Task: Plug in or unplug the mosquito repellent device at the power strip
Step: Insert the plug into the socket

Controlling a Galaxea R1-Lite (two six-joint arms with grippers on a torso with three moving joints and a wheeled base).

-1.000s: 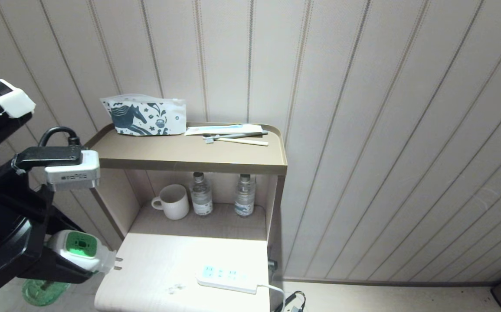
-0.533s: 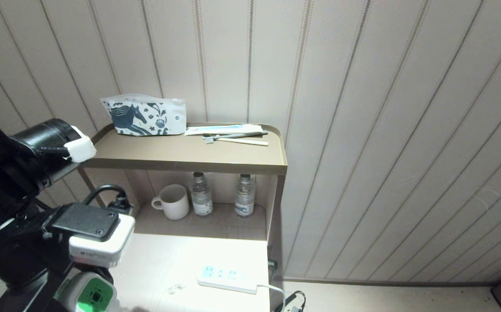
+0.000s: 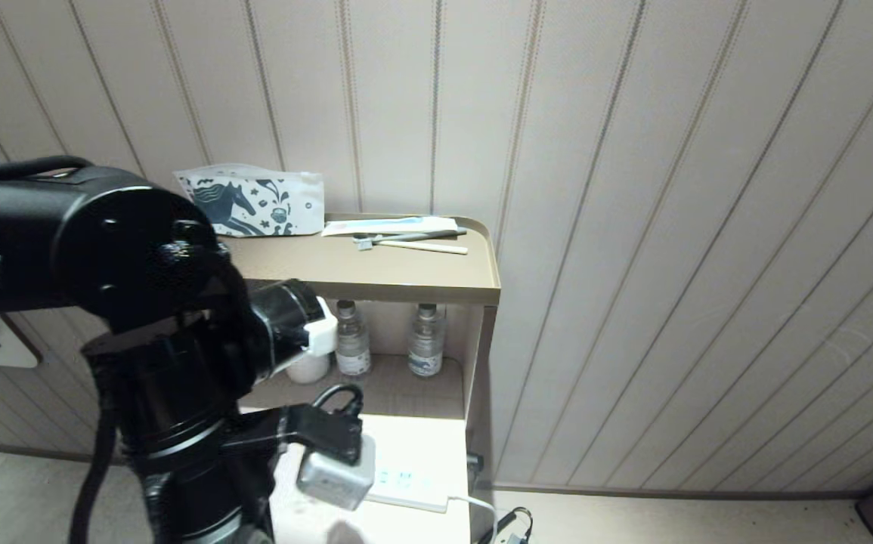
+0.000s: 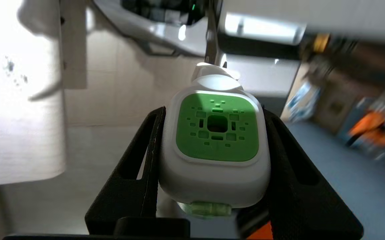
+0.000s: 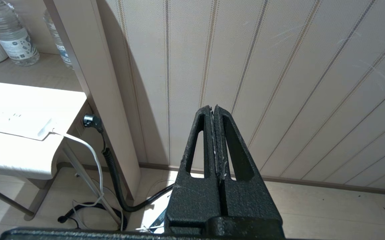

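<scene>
Mosquito repellent device (image 4: 216, 146) sits clamped between the left gripper's (image 4: 216, 156) fingers (image 4: 139, 166), evidently carried for plugging in, while the power strip (image 3: 417, 489) lies at the table's (image 3: 436, 446) front right edge; the right gripper (image 5: 216, 115) is shut, empty.

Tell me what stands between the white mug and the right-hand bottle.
A second water bottle stands between the mug and the right-hand bottle, seen in the head view.
</scene>
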